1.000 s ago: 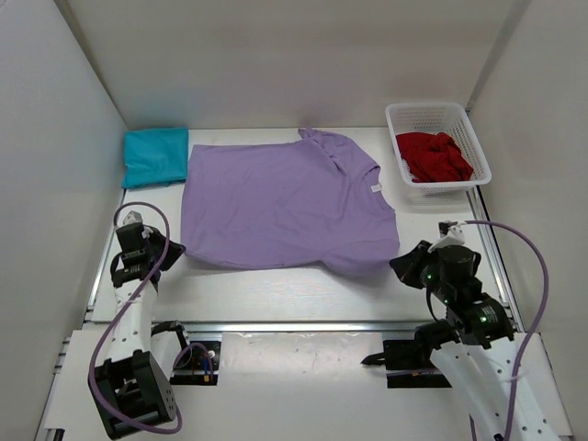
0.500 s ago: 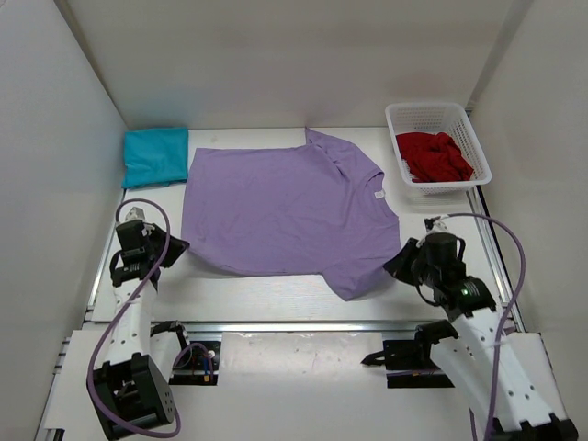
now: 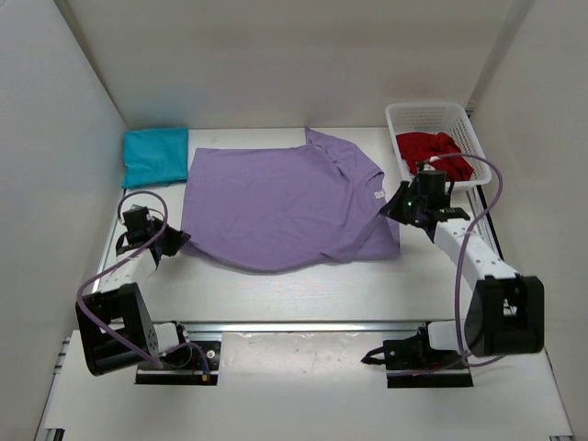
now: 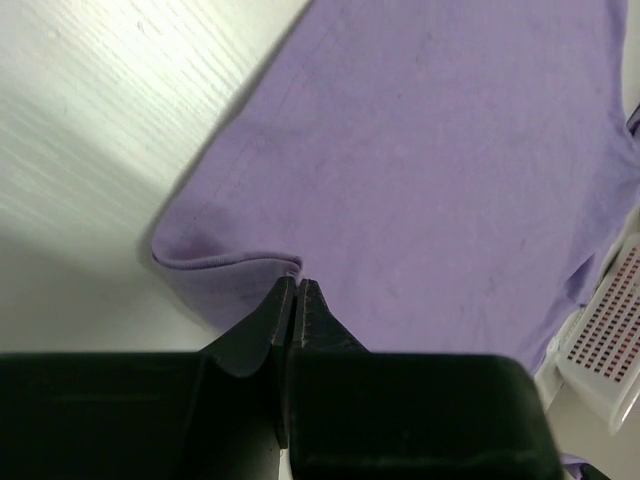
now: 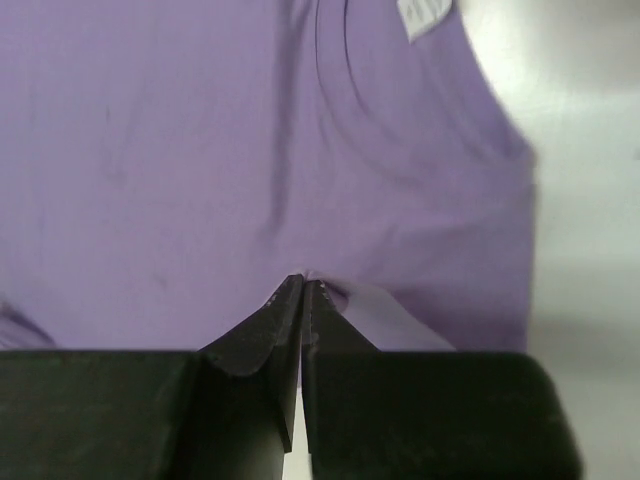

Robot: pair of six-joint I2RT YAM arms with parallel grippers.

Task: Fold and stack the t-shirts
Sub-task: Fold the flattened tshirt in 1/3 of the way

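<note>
Overhead, a lavender t-shirt (image 3: 285, 207) lies spread across the middle of the white desk (image 3: 303, 289), its collar toward the right and a small white tag (image 3: 376, 188) showing at the neck. At the shirt's near-left corner the left pincer (image 3: 175, 243) sits low over the desk, its dark jaws drawn together on a rolled fold of the hem; the left wrist view shows the cloth (image 4: 430, 150) bunched at the tips of the pincer (image 4: 298, 285). On the opposite side the right pincer (image 3: 393, 207) holds the shirt's near sleeve lifted up near the collar, jaws pressed closed with a small ridge of purple fabric (image 5: 200, 150) raised where the tips of the pincer (image 5: 302, 283) come together, the tag (image 5: 420, 15) visible beyond. A teal t-shirt (image 3: 154, 156) rests folded in the far-left corner of the desk, just beside the lavender one's left edge. A dark red t-shirt (image 3: 434, 156) lies crumpled inside a white mesh basket (image 3: 427, 107) at the far right, close behind the right arm.
</note>
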